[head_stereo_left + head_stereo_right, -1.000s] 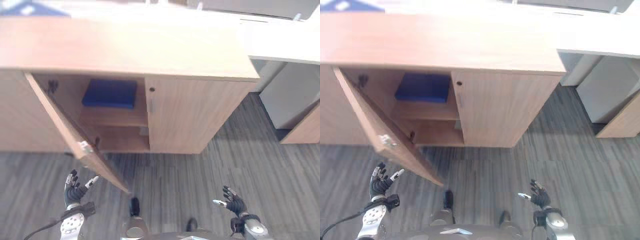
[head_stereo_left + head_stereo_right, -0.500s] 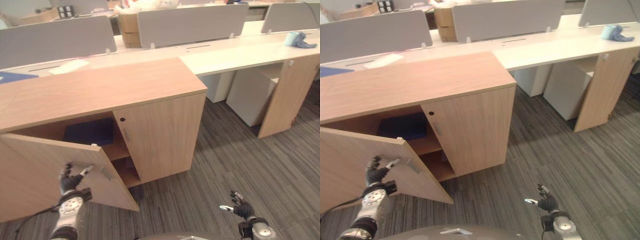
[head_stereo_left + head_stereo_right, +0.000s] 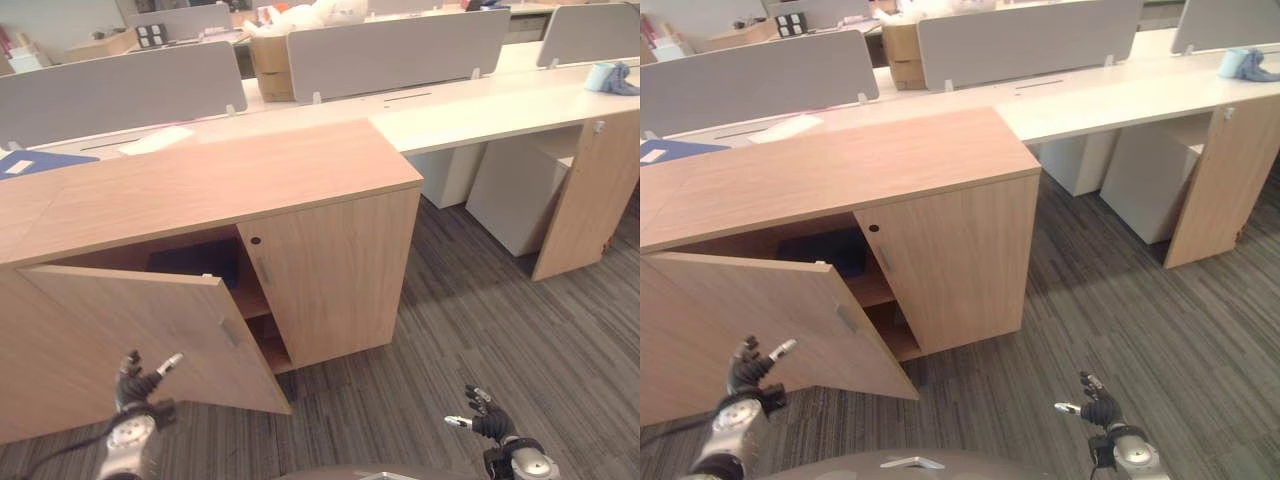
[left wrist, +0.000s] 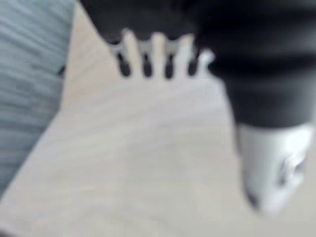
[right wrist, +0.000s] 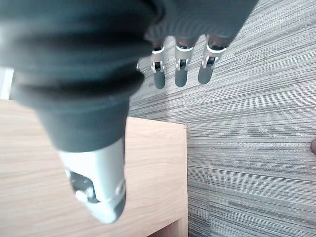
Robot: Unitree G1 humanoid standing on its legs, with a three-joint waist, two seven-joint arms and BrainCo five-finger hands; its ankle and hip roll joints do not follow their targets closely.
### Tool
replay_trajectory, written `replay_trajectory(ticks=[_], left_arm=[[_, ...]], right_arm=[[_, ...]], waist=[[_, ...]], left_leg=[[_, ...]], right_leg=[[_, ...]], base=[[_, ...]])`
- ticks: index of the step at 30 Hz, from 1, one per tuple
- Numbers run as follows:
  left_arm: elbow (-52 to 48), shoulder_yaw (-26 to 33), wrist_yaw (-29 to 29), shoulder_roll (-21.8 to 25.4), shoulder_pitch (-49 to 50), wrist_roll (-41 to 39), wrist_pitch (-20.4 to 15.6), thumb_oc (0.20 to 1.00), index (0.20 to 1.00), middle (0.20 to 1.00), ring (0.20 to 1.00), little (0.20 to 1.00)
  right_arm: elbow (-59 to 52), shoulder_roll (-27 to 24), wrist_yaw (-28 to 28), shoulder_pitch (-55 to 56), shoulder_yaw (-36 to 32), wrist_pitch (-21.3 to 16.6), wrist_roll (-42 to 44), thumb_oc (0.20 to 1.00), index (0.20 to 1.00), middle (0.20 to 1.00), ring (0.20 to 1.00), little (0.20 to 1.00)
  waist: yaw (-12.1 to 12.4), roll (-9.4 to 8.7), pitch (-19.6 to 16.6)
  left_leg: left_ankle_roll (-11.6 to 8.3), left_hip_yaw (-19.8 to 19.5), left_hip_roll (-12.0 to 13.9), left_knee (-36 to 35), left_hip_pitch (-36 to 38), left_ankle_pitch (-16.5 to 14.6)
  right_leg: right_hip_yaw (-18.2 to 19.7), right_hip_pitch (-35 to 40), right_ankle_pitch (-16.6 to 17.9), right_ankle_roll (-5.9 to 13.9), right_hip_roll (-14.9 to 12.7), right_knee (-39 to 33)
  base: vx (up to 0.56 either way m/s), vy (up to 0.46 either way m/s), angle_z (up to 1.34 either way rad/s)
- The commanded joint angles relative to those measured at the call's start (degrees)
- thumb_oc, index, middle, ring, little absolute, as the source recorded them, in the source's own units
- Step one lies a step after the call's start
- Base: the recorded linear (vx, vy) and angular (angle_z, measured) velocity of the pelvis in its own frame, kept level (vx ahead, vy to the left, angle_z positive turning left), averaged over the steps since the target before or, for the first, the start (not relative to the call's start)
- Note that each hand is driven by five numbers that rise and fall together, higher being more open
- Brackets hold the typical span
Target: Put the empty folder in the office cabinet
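The folder (image 3: pixel 197 262) lies flat on the upper shelf inside the office cabinet (image 3: pixel 220 190), left of the frame's centre. It shows as a dark blue slab, plain and without visible contents, partly hidden behind the top edge of the open door (image 3: pixel 160 335) and shadowed by the cabinet's top. The cabinet is light wood; its left door stands swung out toward the lower left of the frame, while the right door (image 3: pixel 335 275) is shut, with a small dark lock hole near its upper corner.

The left hand (image 3: pixel 137 378) hovers at the lower left, just in front of the open door's face, its fingers straight and spread, holding nothing. The right hand (image 3: pixel 483 417) hangs at the lower right over the grey striped floor (image 3: pixel 520 330), its fingers also relaxed and apart, empty. A long white worktop (image 3: pixel 500 100) runs behind the cabinet across the upper right.
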Motion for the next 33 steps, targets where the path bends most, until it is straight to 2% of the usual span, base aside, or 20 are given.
replay_trajectory(ticks=[1,3,9,10,12,13,14,15,18,21,22,23,24,27,28,29,30,33], left_arm=[[3.3,-0.4,-2.4,3.1,-7.5,1.4,0.6,1.000,1.000,1.000,1.000,1.000],[4.2,-1.3,-3.3,1.2,-5.5,0.7,1.5,1.000,1.000,1.000,1.000,1.000],[5.9,-2.3,-2.5,-0.1,-3.9,-0.2,3.6,1.000,1.000,1.000,1.000,1.000],[8.6,-4.1,-4.4,-0.9,-3.6,3.9,5.1,1.000,1.000,1.000,1.000,1.000],[8.6,-4.1,-4.4,-0.9,-3.6,3.9,5.1,1.000,1.000,1.000,1.000,1.000],[11.0,-6.7,-4.9,-1.6,-3.6,5.7,5.5,1.000,1.000,1.000,1.000,1.000],[11.0,-6.7,-4.9,-1.6,-3.6,5.7,5.5,1.000,1.000,1.000,1.000,1.000],[12.9,-9.3,-5.4,-2.4,-3.6,5.1,4.9,1.000,1.000,1.000,1.000,1.000],[12.9,-9.8,-5.2,-2.6,-3.8,4.4,5.3,1.000,1.000,1.000,1.000,1.000],[12.3,-11.5,-6.1,-2.8,-4.7,3.2,5.9,1.000,1.000,1.000,1.000,1.000],[12.3,-11.5,-6.1,-2.8,-4.7,3.2,5.9,1.000,1.000,1.000,1.000,1.000],[12.1,-11.4,-6.3,-3.3,-4.4,3.3,6.0,1.000,1.000,1.000,1.000,1.000],[12.3,-11.0,-6.8,-3.6,-3.8,3.9,5.9,1.000,1.000,1.000,1.000,1.000],[12.6,-10.3,-7.5,-3.8,-3.0,5.4,6.4,1.000,1.000,1.000,1.000,1.000],[12.6,-10.3,-7.5,-3.8,-3.0,5.4,6.4,1.000,1.000,1.000,1.000,1.000],[13.0,-9.7,-7.7,-3.9,-2.5,5.7,6.4,1.000,1.000,1.000,1.000,1.000],[13.4,-9.4,-7.8,-3.9,-2.2,5.8,6.5,1.000,1.000,1.000,1.000,1.000],[14.0,-8.7,-8.0,-3.8,-2.0,6.0,6.7,1.000,1.000,1.000,1.000,1.000]], right_arm=[[0.6,0.8,-0.3,-6.0,-1.2,-1.6,-0.4,1.000,1.000,1.000,1.000,1.000],[1.3,1.8,-0.6,-6.5,-1.1,-1.5,-0.5,1.000,1.000,1.000,1.000,1.000],[2.6,2.9,-1.2,-7.1,-0.8,-0.6,-0.6,1.000,1.000,1.000,1.000,1.000],[5.6,3.9,-2.4,-7.6,-0.3,-1.4,-0.9,1.000,1.000,1.000,1.000,1.000],[5.6,3.9,-2.4,-7.6,-0.3,-1.4,-0.9,1.000,1.000,1.000,1.000,1.000],[7.1,4.5,-3.8,-8.2,0.4,-1.3,-1.5,1.000,1.000,1.000,1.000,1.000],[7.1,4.5,-3.8,-8.2,0.4,-1.3,-1.5,1.000,1.000,1.000,1.000,1.000],[9.4,4.6,-3.8,-9.3,1.8,-1.5,-5.4,1.000,1.000,1.000,1.000,1.000],[9.8,4.2,-3.1,-9.8,2.8,-1.6,-7.2,1.000,1.000,1.000,1.000,1.000],[11.3,3.1,-2.6,-12.2,5.6,-0.3,-5.8,1.000,1.000,1.000,1.000,1.000],[11.3,3.1,-2.6,-12.2,5.6,-0.3,-5.8,1.000,1.000,1.000,1.000,1.000],[11.7,2.7,-3.6,-12.7,5.5,1.3,-4.7,1.000,1.000,1.000,1.000,1.000],[12.4,2.4,-3.9,-12.7,4.9,1.4,-4.7,1.000,1.000,1.000,1.000,1.000],[12.9,2.4,-4.2,-12.8,4.2,1.3,-3.9,1.000,1.000,1.000,1.000,1.000],[12.9,2.4,-4.2,-12.8,4.2,1.3,-3.9,1.000,1.000,1.000,1.000,1.000],[12.8,2.4,-4.2,-12.7,4.0,1.9,-4.0,1.000,1.000,1.000,1.000,1.000],[12.9,2.5,-4.0,-12.7,3.9,2.3,-4.1,1.000,1.000,1.000,1.000,1.000],[13.3,3.0,-3.9,-12.4,4.0,2.4,-4.6,1.000,1.000,1.000,1.000,1.000]], waist=[[1.8,-0.77,3.8],[2.8,-1.06,4.2],[3.5,-1.43,4.3],[3.7,-1.66,4.5],[3.7,-1.66,4.5],[3.3,-1.78,4.7],[3.3,-1.78,4.7],[3.1,-1.73,5.0],[3.2,-1.54,5.5],[4.0,-0.60,7.5],[4.0,-0.60,7.5],[4.5,-0.28,8.2],[5.0,-0.24,8.8],[5.4,-0.72,9.4],[5.4,-0.72,9.4],[5.5,-1.04,9.4],[5.5,-1.19,9.4],[5.4,-1.12,9.1]], left_leg=[[3.05,-3.3,-2.6,0.0,3.8,-8.5],[3.08,-3.3,-2.5,0.0,3.8,-8.5],[3.28,-4.1,-2.4,0.0,3.2,-8.4],[3.56,-5.7,-2.2,0.0,2.7,-8.2],[3.56,-5.7,-2.2,0.0,2.7,-8.2],[3.86,-7.5,-2.1,0.0,2.3,-8.3],[3.86,-7.5,-2.1,0.0,2.3,-8.3],[3.34,-8.9,-1.3,0.0,1.7,-7.8],[2.85,-9.5,-0.8,0.0,1.2,-7.2],[0.66,-11.5,0.6,0.0,-1.4,-4.3],[0.66,-11.5,0.6,0.0,-1.4,-4.3],[0.21,-12.2,0.4,0.0,-2.2,-3.3],[0.39,-12.3,-0.6,2.6,-3.6,-3.5],[2.15,-11.2,-5.2,11.2,-5.0,-9.2],[2.15,-11.2,-5.2,11.2,-5.0,-9.2],[3.22,-10.5,-7.4,14.5,-5.3,-12.2],[3.91,-10.2,-8.6,15.9,-5.3,-13.6],[4.90,-10.3,-9.9,15.8,-4.5,-14.6]], right_leg=[[-6.5,-1.2,0.9,0.25,-1.7,1.6],[-7.8,-0.7,1.0,0.44,-1.9,1.6],[-7.9,-0.7,0.5,0.40,-1.9,2.1],[-6.4,-1.1,-0.3,0.04,-1.4,3.3],[-6.4,-1.1,-0.3,0.04,-1.4,3.3],[-4.3,-1.5,-1.3,-0.65,-0.3,4.1],[-4.3,-1.5,-1.3,-0.65,-0.3,4.1],[-3.1,-1.9,-2.4,-1.86,1.6,4.1],[-2.8,-2.1,-2.7,-2.60,2.7,3.8],[-2.7,-2.9,-2.9,-4.29,5.0,2.9],[-2.7,-2.9,-2.9,-4.29,5.0,2.9],[-3.0,-3.0,-2.7,-4.80,5.4,2.7],[-3.6,-3.0,-2.7,-5.14,5.2,3.1],[-5.1,-3.0,-2.3,-5.29,4.1,3.3],[-5.1,-3.0,-2.3,-5.29,4.1,3.3],[-5.3,-3.0,-2.1,-5.25,3.7,3.3],[-5.3,-3.1,-2.0,-5.19,3.6,3.3],[-5.0,-3.2,-1.9,-5.03,3.8,3.5]], base=[[-0.08,-0.090,0.20],[-0.08,-0.086,0.19],[-0.07,-0.095,0.08],[-0.11,-0.155,0.09],[-0.10,-0.159,0.16],[-0.09,-0.163,0.22],[-0.23,-0.414,0.34],[-0.15,-0.250,0.12],[-0.20,-0.281,0.61],[-0.19,-0.201,0.21],[-0.22,-0.235,0.48],[-0.18,-0.167,0.81],[-0.24,-0.215,0.85],[-0.13,-0.081,0.40],[-0.08,-0.010,0.43],[-0.06,0.014,0.21],[-0.07,0.029,0.19],[0.00,0.061,0.19]])
